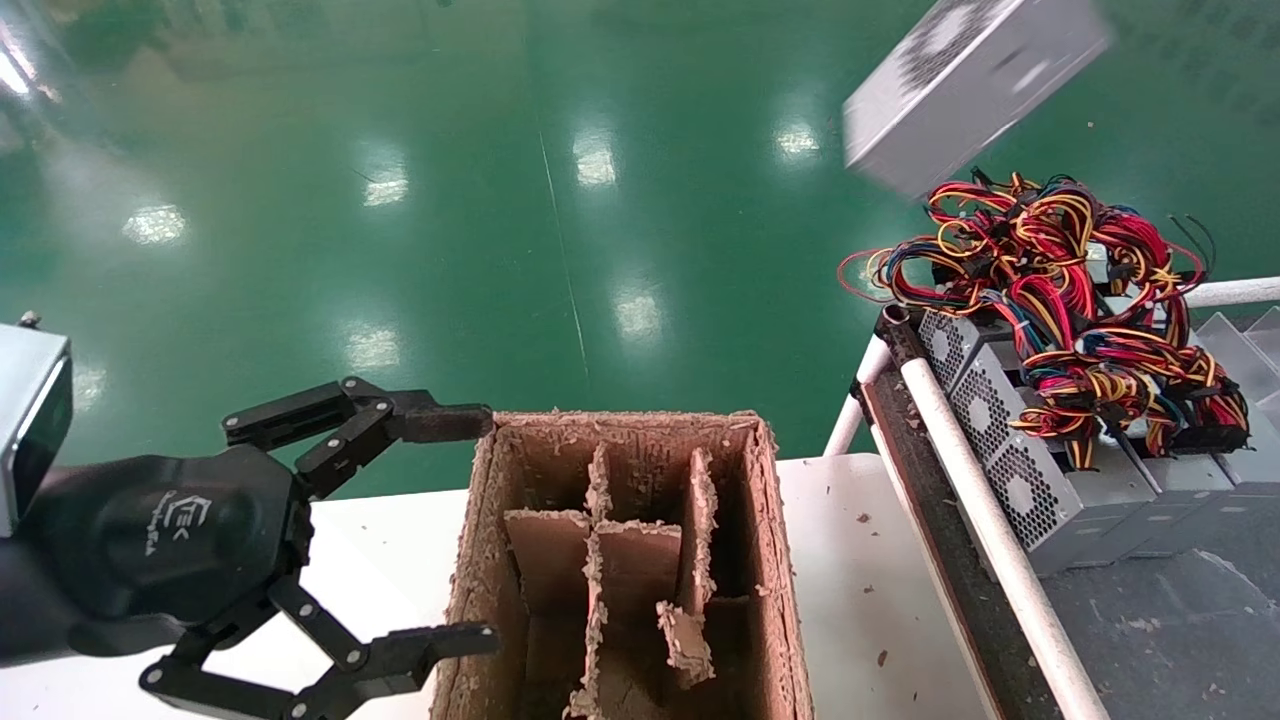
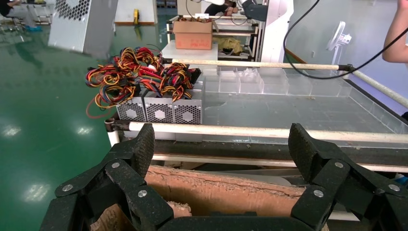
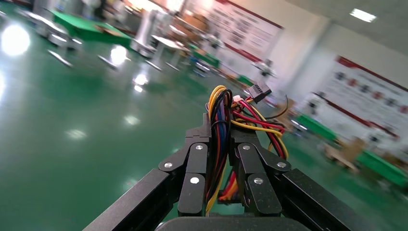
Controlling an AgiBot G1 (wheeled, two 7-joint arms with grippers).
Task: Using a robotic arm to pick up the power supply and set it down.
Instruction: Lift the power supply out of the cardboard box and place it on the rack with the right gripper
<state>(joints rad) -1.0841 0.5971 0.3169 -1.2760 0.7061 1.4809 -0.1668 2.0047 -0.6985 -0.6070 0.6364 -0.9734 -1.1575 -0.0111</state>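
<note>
Legible markings are limited to one item. The left gripper [image 1: 470, 530] carries a white logo with a line of small lettering printed on its black housing, behind the base of the fingers [image 1: 440, 422]; the lettering is too small to read. Wall banners [image 3: 370, 91] beyond the right gripper [image 3: 221, 137] fingertips show red headings, blurred and unreadable. No numbers or labels are legible elsewhere.
</note>
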